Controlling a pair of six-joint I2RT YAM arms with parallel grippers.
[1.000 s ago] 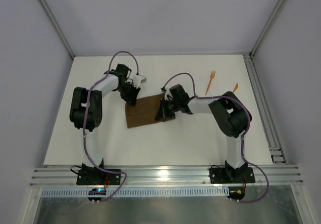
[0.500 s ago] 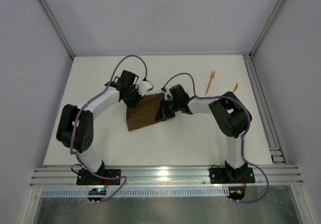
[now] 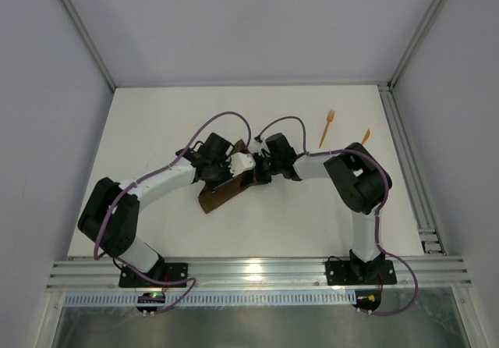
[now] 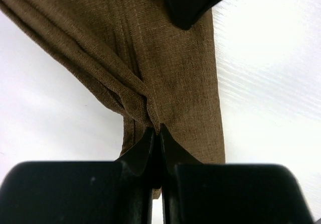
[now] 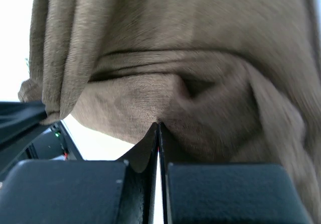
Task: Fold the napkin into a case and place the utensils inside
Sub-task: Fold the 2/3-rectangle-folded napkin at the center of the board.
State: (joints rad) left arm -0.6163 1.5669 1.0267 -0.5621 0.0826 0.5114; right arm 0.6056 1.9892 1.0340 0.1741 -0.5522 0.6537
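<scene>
The dark brown napkin hangs bunched between my two grippers near the table's middle, one end trailing down-left onto the table. My left gripper is shut on a pinched fold of the napkin. My right gripper is shut on another gathered part of the napkin, close to the left one. The orange fork lies at the back right, and the plain orange utensil lies further right, partly behind the right arm.
An aluminium rail runs along the table's right side. The right arm's elbow sits over the right part of the table. The left arm's elbow is at the left front.
My left gripper has carried its edge of the napkin to the right, up to my right gripper. The flat cloth has turned into a narrow bunched strip. The utensils have not moved.
</scene>
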